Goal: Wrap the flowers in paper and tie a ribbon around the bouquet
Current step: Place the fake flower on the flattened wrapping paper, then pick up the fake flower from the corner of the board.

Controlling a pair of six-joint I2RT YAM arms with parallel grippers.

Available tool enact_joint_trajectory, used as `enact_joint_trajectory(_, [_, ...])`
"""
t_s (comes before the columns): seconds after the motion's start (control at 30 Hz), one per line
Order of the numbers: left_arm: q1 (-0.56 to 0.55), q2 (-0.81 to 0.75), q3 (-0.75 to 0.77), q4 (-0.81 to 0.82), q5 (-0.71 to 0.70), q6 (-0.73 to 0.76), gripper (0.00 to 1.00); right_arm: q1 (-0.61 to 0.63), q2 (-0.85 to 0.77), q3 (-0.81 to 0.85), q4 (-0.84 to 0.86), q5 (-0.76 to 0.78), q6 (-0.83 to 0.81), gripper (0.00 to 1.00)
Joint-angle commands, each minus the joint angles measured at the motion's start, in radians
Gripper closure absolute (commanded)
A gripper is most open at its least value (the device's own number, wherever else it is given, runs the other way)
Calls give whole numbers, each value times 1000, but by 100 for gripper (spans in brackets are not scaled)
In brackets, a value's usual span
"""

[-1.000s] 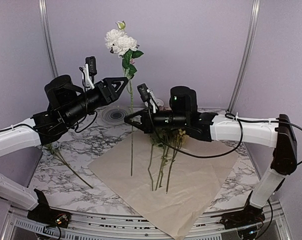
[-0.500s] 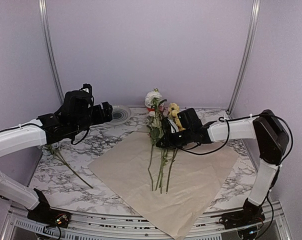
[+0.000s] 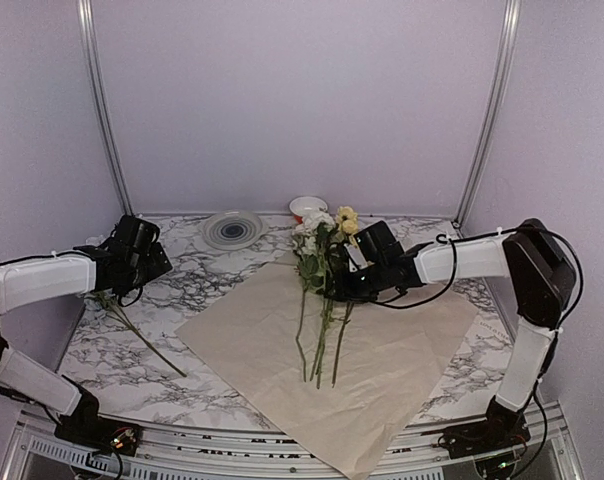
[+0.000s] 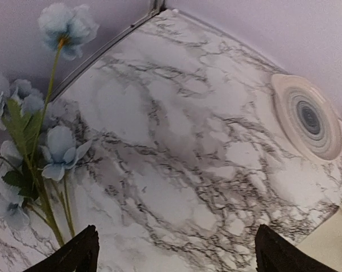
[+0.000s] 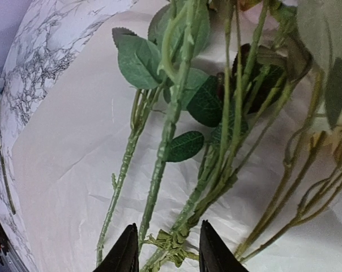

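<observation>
Flowers (image 3: 320,262) lie on the paper (image 3: 402,370), blooms twd its far corner. R tool (image 5: 168,249) is part-open astride the stems, not pinching. L tool (image 4: 174,252) gapes wide over the marble table (image 4: 176,141) left of the paper, blue sprig (image 4: 52,153) beside it.

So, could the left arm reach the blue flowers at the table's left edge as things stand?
Probably yes: the left gripper hangs open right beside the blue flowers, nothing lying between them.

From above, the right arm's jaws are lost among leaves of the long-stemmed white, yellow and pink artificial flowers (image 3: 318,222), whose blooms hide part of a small white bowl (image 3: 307,204) at the marble worktop's (image 3: 197,285) far edge.
</observation>
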Motion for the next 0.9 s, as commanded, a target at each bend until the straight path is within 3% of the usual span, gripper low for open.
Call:
enact_joint_trajectory(0.0, [92, 13, -90, -82, -30, -197, 4, 27, -93, 51, -77, 144, -69, 64])
enact_joint_trajectory(0.3, [119, 47, -146, -185, -169, -332, 1, 72, -138, 63, -104, 167, -126, 63])
enact_joint_trajectory(0.6, [206, 197, -118, -135, -44, -253, 1, 72, -141, 77, -125, 165, -148, 63])
enact_joint_trajectory(0.73, [237, 214, -137, -38, 99, -203, 10, 74, -147, 77, -133, 164, -153, 63])
enact_joint_trajectory(0.87, [249, 260, -131, -14, 171, -198, 34, 74, -157, 74, -141, 173, -151, 64])
